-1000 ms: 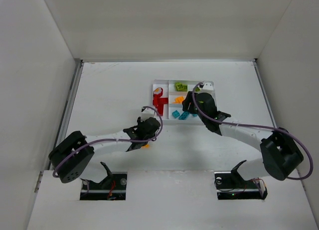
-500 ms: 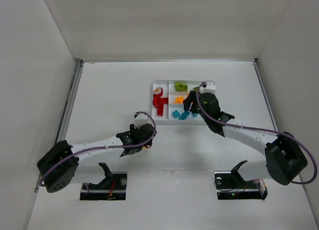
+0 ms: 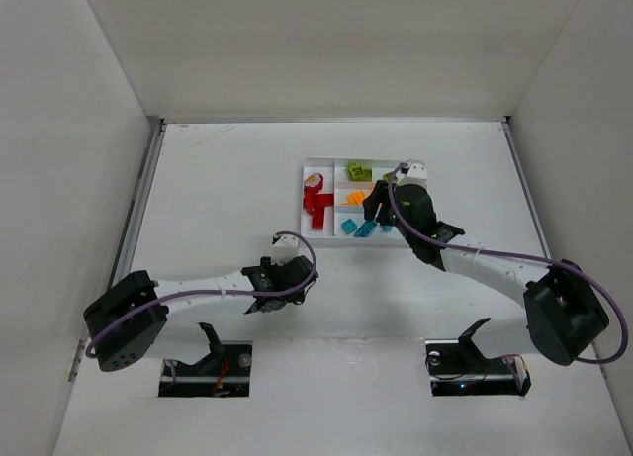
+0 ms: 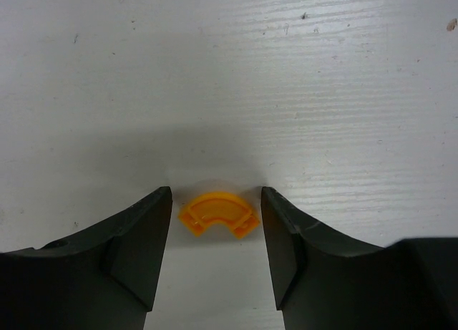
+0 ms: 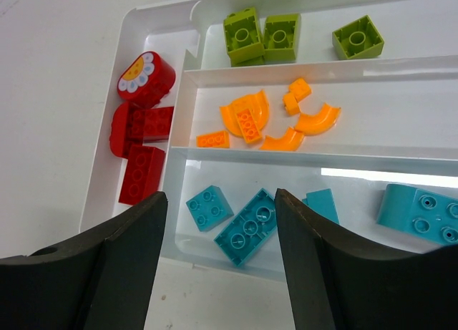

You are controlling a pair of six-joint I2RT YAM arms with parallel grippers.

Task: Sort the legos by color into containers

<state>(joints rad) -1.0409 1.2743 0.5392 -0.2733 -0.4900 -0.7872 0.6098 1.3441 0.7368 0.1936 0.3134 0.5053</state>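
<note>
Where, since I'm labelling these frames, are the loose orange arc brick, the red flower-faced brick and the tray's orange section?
loose orange arc brick (image 4: 217,213): left wrist view, middle of its curve.
red flower-faced brick (image 5: 159,81): right wrist view, its red side.
orange section (image 5: 386,115): right wrist view, bare floor.

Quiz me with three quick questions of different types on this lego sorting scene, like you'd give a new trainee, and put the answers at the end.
1. True or false: the orange curved lego lies on the table between the open jaws of the left gripper.
2. Which section of the white tray holds the orange legos?
A) the tall narrow one
B) the middle long section
C) the long one nearest the arms
3. Fill in: the right gripper hovers above the tray, jaws ___, holding nothing.
Key: 1 true; 2 B; 3 open.
</note>
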